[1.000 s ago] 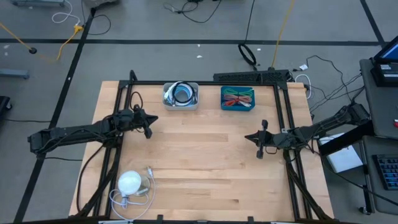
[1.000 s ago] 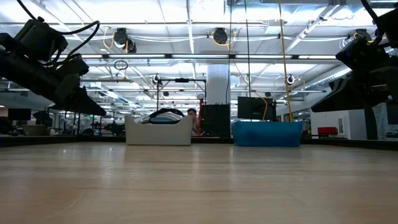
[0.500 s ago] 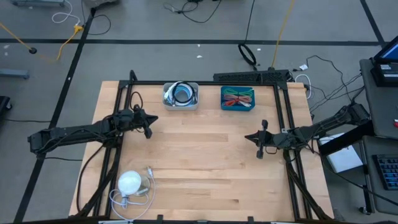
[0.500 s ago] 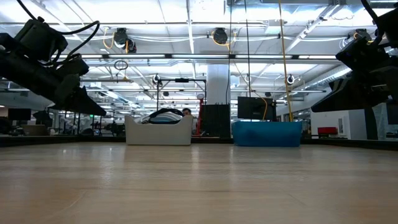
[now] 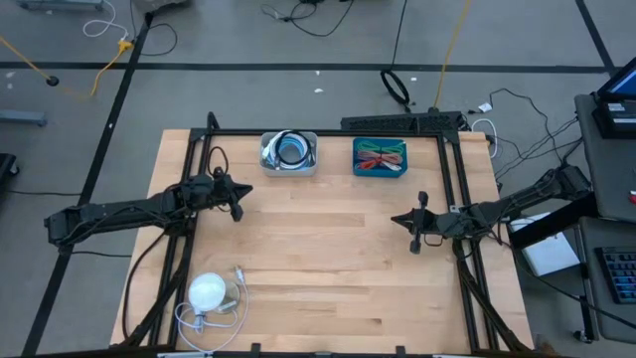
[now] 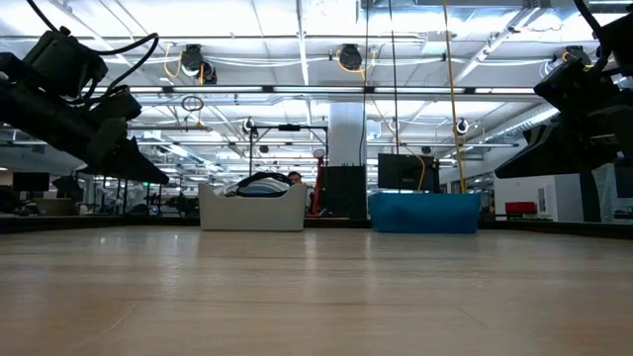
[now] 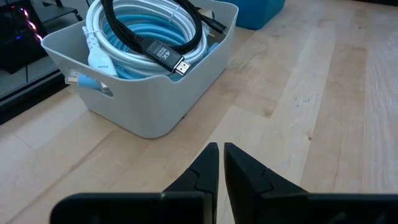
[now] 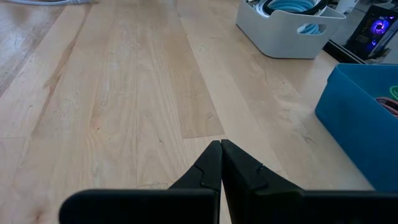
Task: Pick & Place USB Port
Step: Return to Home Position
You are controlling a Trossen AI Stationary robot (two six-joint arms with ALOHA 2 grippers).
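A white bin at the table's far edge holds coiled white, light-blue and black cables; a black connector lies on top of the coil. A blue bin beside it holds coloured cables. My left gripper hovers shut over the table's left part, near side of the white bin. My right gripper hovers shut over the right part, near side of the blue bin. Both touch nothing.
A white round device with a coiled white cord lies at the table's near left corner. A black frame runs along the table's far, left and right edges. Bare wood lies between the two grippers.
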